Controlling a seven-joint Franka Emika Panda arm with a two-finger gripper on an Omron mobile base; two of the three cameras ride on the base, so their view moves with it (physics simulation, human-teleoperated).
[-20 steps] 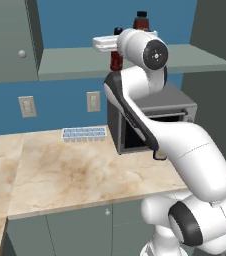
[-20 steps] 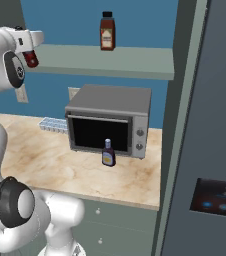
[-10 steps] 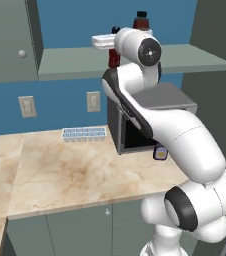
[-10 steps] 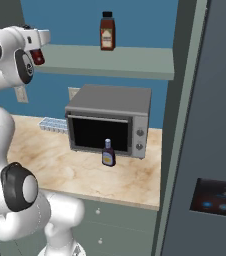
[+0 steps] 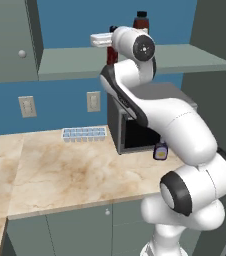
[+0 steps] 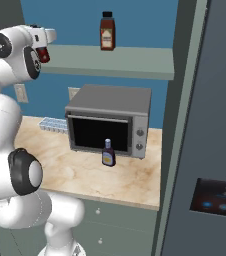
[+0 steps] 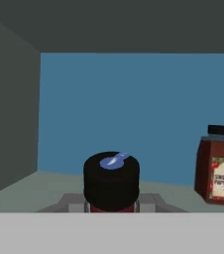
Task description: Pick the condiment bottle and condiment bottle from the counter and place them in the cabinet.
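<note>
My gripper [image 7: 112, 201] is shut on a red condiment bottle [image 7: 111, 179] with a black cap, held upright just above the front of the open cabinet shelf [image 7: 39, 191]. From the sides, the gripper [image 6: 41, 49] and the held bottle [image 6: 43, 53] hang at the shelf's left end [image 6: 135, 59]. A second, brown condiment bottle [image 7: 218, 167] with a black cap stands on the shelf farther right [image 6: 107, 31] [image 5: 141, 21]. In the left base view the gripper [image 5: 110, 49] is partly hidden behind my arm.
A grey toaster oven [image 6: 110, 120] sits on the marble counter [image 5: 60, 170] under the shelf. A small purple bottle [image 6: 108, 153] [image 5: 160, 151] stands in front of it. A blue ice tray [image 5: 83, 134] lies by the wall. A tall dark panel [image 6: 210, 125] bounds the right.
The hand with the red bottle has moved closer to the shelf, to the right in the right base view, and the arm's elbow has swung with it. The bottle stays gripped.
</note>
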